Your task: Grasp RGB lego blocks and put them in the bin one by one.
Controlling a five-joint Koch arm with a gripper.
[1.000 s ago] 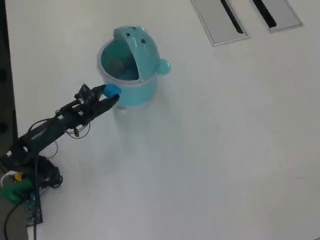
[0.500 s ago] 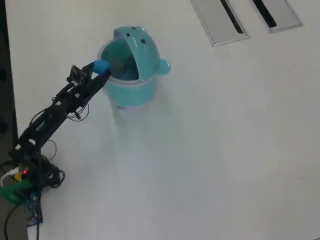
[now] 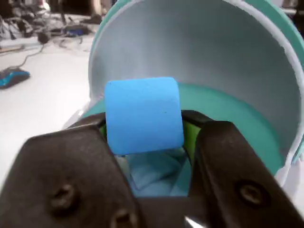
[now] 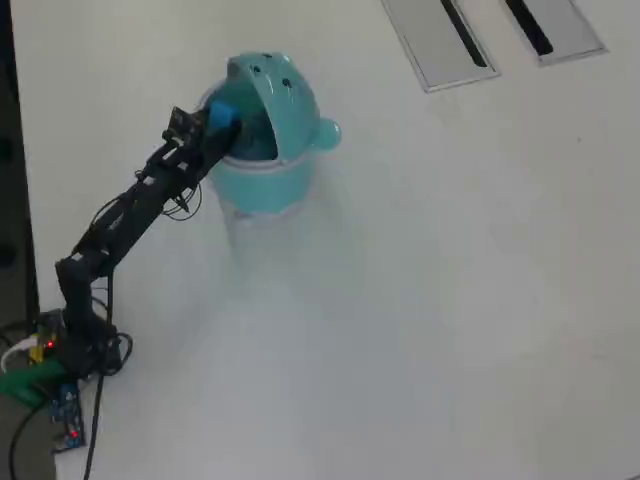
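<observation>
That little blue lego block [image 3: 143,115] looks light, stiff and a bit slick, so pinching it on two flat opposite sides is the way to go, and the gripper [image 3: 145,130] has its jaws clamped on it exactly like that. Compared with half a second back, the arm has swung in from beside the rim, so the block now hangs over the open mouth of the light blue bin [image 4: 262,182], right by its flipped-up lid [image 4: 282,95].

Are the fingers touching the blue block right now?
Touching. The wrist view shows the blue block pinched between the two fingers of the gripper, no gap either side, over the open bin.
</observation>
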